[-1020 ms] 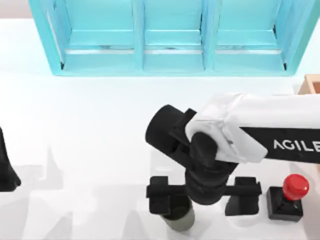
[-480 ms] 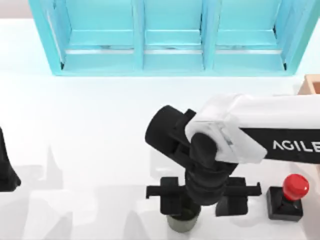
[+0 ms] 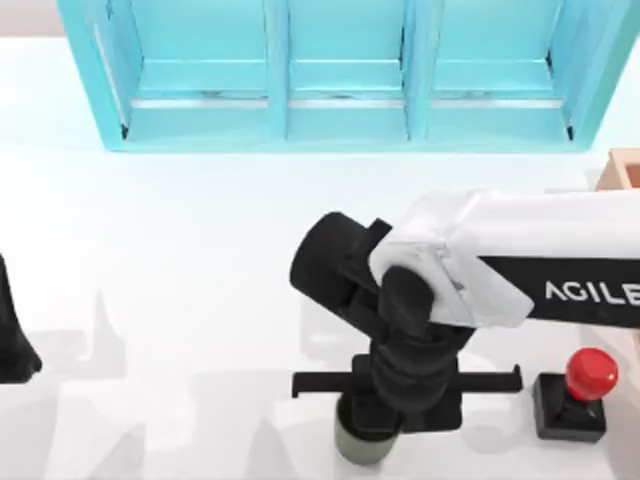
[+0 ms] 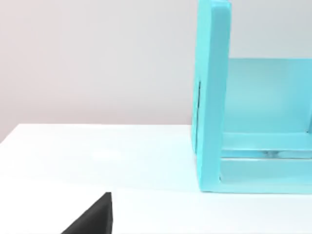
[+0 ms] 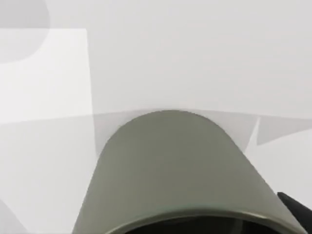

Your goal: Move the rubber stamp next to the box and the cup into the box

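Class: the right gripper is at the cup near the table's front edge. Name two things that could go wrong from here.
1. The right gripper has closed in on the cup; an off-centre grip might tip or drop it.
2. The stamp stands just to the right; swinging the cup toward the box could knock it over.

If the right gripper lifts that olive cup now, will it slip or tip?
The cup looks rigid and smooth-walled, slightly tapered in the right wrist view, so it may slide down if squeezed lightly. The right gripper sits closed over its rim, so tipping seems unlikely. It looks small and hollow, probably light.
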Motion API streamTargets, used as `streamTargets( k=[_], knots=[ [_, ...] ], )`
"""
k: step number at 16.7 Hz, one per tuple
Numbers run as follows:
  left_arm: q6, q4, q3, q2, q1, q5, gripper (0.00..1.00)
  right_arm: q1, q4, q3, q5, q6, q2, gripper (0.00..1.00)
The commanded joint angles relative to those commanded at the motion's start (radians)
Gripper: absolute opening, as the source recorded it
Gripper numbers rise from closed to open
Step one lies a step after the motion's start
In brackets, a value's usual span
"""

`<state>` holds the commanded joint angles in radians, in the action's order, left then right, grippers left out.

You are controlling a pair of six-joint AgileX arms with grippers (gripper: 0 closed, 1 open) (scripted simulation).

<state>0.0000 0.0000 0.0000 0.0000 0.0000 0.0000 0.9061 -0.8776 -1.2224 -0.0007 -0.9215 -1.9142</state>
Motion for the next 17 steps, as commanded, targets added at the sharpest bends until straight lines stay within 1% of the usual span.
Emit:
streamTargets(
  k=[9,12,17],
  knots=[
    [0.0,0.0,0.0,0.0,0.0,0.0,1.0,-0.01,-0.016,0.001,0.0,0.013,0.018,0.0],
    [0.0,0.0,0.0,0.0,0.0,0.0,1.0,-0.064,-0.102,0.007,0.0,0.074,0.111,0.0],
    [0.0,0.0,0.0,0.0,0.0,0.0,1.0,-0.194,-0.302,0.022,-0.001,0.199,0.326,0.0]
  ],
)
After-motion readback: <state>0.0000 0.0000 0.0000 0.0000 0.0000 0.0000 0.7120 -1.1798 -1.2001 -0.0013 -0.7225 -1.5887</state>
